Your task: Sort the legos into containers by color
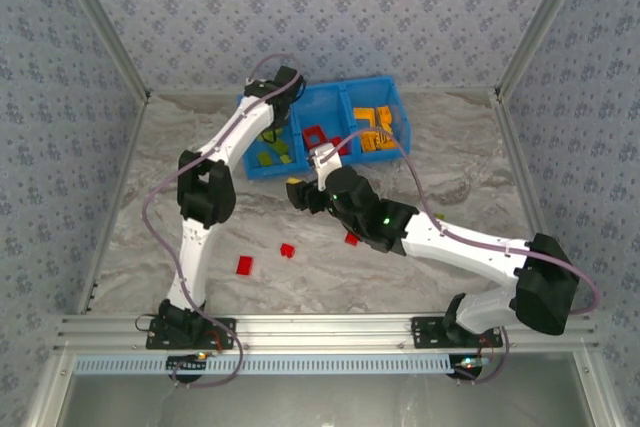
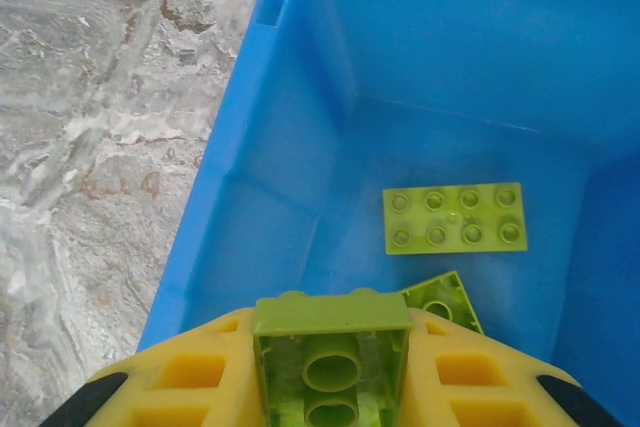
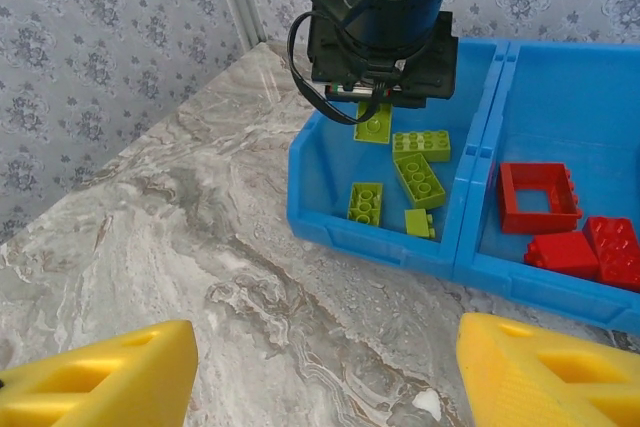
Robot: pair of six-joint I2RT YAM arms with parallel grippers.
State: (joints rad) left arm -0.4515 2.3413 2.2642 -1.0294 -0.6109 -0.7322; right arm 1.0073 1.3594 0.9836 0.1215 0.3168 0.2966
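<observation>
Left gripper (image 2: 332, 352): its yellow fingers (image 2: 190, 382) are pinching a lime brick (image 2: 330, 342) by two opposite sides. The brick's hollow underside is facing the wrist camera. Gripper and brick are hanging over the left compartment of the bin (image 2: 250, 147), near its far wall. The brick is hanging clear of the pieces on the compartment floor.

Left compartment: four green bricks (image 3: 420, 180) are lying on the floor. Two are lying close together under the gripper, and two smaller ones are lying nearer the front wall. All are lying loose with none stacked.

Middle compartment: a red frame (image 3: 538, 197) is lying flat, open side up. Two red blocks (image 3: 565, 252) are sitting just beside it, toward the front wall, and are touching one another.

Right compartment: orange-yellow bricks (image 1: 375, 127) are lying in a cluster. Their number cannot be told from the top view.

Right gripper (image 3: 325, 377): its fingers are standing spread wide, and nothing is sitting between them. It is hovering over the marble table (image 3: 200, 247), just in front of the bin's near wall and facing the left and middle compartments.

Table: three loose red bricks (image 1: 287, 250) are lying in front of the bin, well apart from it. Two are lying between the arms, near each other. The third is lying just beside the right arm's forearm.
</observation>
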